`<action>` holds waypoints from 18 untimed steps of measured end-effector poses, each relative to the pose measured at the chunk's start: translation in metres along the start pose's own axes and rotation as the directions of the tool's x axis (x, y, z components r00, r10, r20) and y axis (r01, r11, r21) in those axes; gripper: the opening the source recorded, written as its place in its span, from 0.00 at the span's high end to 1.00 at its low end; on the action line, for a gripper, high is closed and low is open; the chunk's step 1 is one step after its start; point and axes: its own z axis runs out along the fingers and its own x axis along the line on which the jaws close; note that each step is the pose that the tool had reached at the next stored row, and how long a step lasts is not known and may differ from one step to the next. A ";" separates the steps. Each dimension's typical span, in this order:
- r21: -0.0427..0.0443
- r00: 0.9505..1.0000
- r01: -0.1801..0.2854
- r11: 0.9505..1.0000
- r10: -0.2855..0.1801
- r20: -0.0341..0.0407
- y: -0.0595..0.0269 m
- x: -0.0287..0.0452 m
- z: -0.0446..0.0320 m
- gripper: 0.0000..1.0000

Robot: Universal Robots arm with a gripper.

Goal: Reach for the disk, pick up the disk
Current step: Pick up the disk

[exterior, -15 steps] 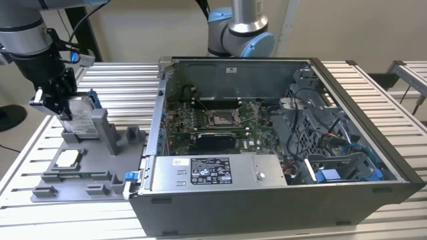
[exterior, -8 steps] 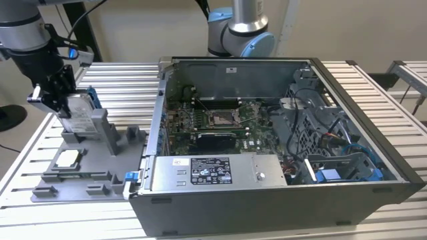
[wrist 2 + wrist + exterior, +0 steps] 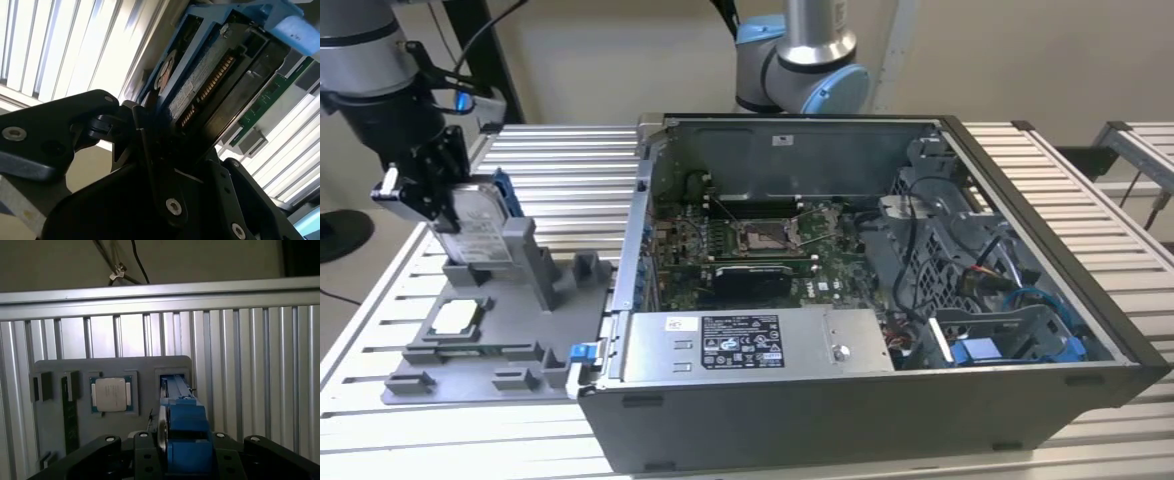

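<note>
Reach done. Grips the hard drive [image 3: 480,222] in the closed tool [image 3: 447,205], upright on edge, right over the slot of the gray fixture [image 3: 520,340] at the exterior view's left, beside the computer case [image 3: 854,410]. Cannot tell whether lifted clear of the slot.

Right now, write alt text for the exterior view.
The arm's gripper is closed on the disk, upright at a slot of a grey tray on the exterior view's left. A square chip lies in the tray; an open computer case stands at the view's right.
</note>
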 end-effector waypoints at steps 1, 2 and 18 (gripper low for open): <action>0.000 1.000 0.000 1.000 0.000 0.000 0.0000 0.0000 -0.0013 1.00; 0.000 1.000 0.000 1.000 0.000 0.000 0.0001 -0.0001 -0.0025 1.00; 0.000 1.000 0.000 1.000 0.000 0.000 0.0004 -0.0004 -0.0255 1.00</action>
